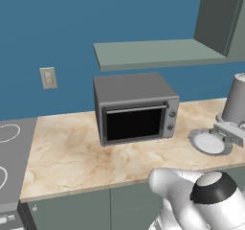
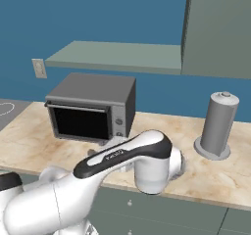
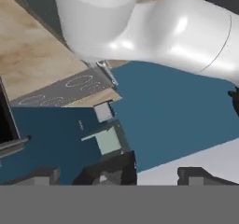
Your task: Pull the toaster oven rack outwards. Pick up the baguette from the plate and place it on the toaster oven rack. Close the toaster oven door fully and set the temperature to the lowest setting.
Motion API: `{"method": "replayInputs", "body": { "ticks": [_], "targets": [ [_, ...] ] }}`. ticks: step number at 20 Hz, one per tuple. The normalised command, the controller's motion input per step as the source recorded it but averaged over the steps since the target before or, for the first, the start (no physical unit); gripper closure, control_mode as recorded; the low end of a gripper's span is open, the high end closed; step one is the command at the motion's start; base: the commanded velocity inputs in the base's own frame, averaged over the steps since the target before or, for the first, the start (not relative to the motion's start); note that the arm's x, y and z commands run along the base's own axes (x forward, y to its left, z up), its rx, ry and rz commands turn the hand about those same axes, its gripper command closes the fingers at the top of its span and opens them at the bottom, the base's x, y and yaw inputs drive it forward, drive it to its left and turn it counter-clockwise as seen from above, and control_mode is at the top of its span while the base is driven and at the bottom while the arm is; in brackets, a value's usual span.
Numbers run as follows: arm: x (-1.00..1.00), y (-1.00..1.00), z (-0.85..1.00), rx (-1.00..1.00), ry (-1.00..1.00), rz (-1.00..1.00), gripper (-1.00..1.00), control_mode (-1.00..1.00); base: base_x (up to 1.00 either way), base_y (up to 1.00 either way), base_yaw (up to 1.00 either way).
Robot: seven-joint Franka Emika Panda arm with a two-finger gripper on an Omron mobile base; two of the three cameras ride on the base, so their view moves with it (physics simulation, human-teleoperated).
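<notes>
- Sitting on the marble surface [image 1: 72, 152] against the blue wall, the toaster oven [image 1: 135, 108] has its toaster oven door [image 1: 135, 123] shut upright, the silver handle bar along the door's top edge.
- A column of small knobs [image 1: 171, 120] runs down the oven's right front.
- The plate [image 1: 208, 142] lies on the surface to the right of the oven, near the front edge; the robot's white wrist covers part of its right side in the left base view.
- A tall grey cylindrical container [image 2: 219, 125] stands on a round foot further right, well apart from the oven.
- The pincer [image 3: 119, 174] shows in the hand view as two dark finger tips [image 3: 44, 175] set wide apart, with nothing between them.
- That view is rolled and tilted: blue wall lies ahead of the tips, with the stove top's ring marks [image 3: 77, 84] and a dark panel at the left edge, possibly the oven door, though it is too cropped to be sure.
- In the right base view the arm [image 2: 122, 155] bends low in front of the oven, its forearm across the spot where the plate lies.
- A wall shelf [image 1: 153, 53] hangs above the oven, and a pale outlet plate [image 1: 48, 77] sits on the wall to its left.
</notes>
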Motion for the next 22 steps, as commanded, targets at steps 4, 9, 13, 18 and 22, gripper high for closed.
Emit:
{"method": "replayInputs", "body": {
  "ticks": [4,9,13,18,22],
  "targets": [
    [-0.44,0.43,0.0,0.0,-0.61,0.0,-1.0,-1.0,0.0,0.0,0.0],
    [-0.41,0.18,0.03,0.0,-0.58,-0.03,-1.0,-1.0,0.0,0.0,0.0],
    [-0.23,0.0,0.01,0.0,-0.22,-0.01,-1.0,-1.0,0.0,0.0,0.0],
    [0.0,-0.05,0.02,0.07,-0.09,0.0,-1.0,-1.0,0.0,0.0,0.0],
    [0.03,-0.1,0.12,0.0,-0.07,0.0,-1.0,-1.0,0.0,0.0,0.0]
  ]
}}
